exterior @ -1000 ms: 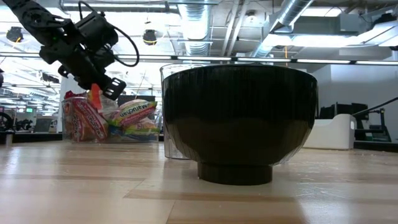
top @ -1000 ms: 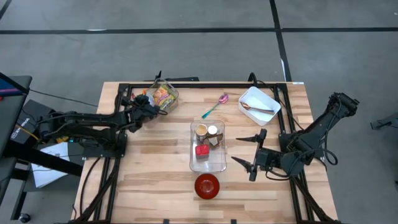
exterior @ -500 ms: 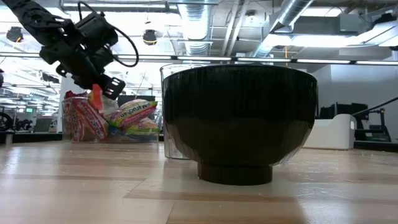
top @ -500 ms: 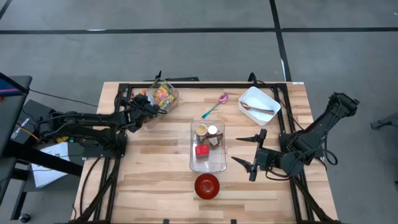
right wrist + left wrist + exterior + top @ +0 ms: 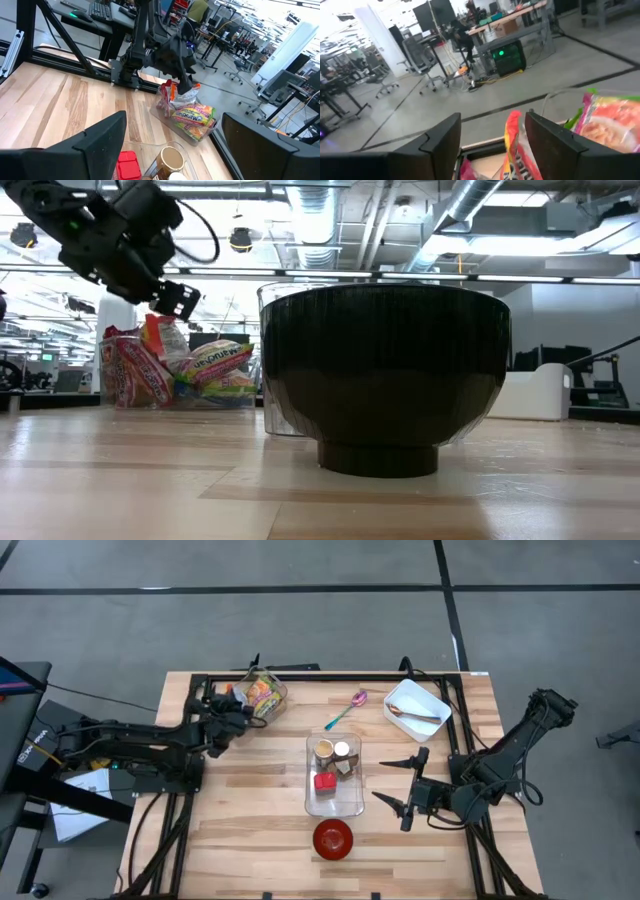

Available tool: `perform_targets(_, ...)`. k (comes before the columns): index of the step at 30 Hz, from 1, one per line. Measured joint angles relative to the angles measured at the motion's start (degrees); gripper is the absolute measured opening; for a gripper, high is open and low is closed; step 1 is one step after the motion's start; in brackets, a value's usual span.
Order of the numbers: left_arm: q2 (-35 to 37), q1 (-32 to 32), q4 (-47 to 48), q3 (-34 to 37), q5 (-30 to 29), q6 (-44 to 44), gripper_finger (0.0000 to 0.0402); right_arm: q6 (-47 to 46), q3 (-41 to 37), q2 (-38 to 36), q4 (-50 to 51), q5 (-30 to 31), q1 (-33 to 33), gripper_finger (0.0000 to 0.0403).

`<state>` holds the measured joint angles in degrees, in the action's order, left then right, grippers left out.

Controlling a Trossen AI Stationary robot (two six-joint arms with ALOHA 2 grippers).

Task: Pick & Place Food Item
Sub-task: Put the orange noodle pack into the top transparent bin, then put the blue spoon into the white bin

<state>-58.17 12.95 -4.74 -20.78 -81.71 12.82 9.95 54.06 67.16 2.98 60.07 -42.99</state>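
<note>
A clear tub (image 5: 264, 695) of bright snack packets (image 5: 200, 370) stands at the table's far left. My left gripper (image 5: 230, 713) hovers open at the tub's left side, just above the packets (image 5: 172, 298). In the left wrist view the upright top of an orange packet (image 5: 513, 131) shows between the parted fingers, close to one of them; no touch shows. My right gripper (image 5: 381, 780) waits open above the table, right of the clear tray (image 5: 335, 806). The tray holds a can, a red block and a brown item.
A red bowl (image 5: 333, 838) stands near the front edge and fills the low view. A white dish (image 5: 415, 708) with a spoon sits at the far right, a pink spoon (image 5: 348, 708) beside it. Black frame rails run along the table's left, right and far sides.
My left gripper has opened and let go of the orange packet's top. It has risen and drawn back a little toward the table's left edge. The packet stays upright in the tub.
</note>
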Motion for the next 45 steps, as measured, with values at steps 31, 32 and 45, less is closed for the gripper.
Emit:
perform_targets(31,11.2,-16.6,-36.8,0.0,89.1,-27.6,0.0171,-3.5,0.0,0.0,4.8,3.0,1.0,0.0322)
perform_targets(32,11.2,-17.4,-38.6,0.0,89.1,-27.6,0.0173,-4.2,0.0,0.0,5.8,3.2,1.4,0.0322)
perform_targets(45,11.2,-20.8,-43.4,0.0,84.0,-28.3,0.0182,-32.0,0.0,-3.4,27.3,-5.3,18.1,0.0322)
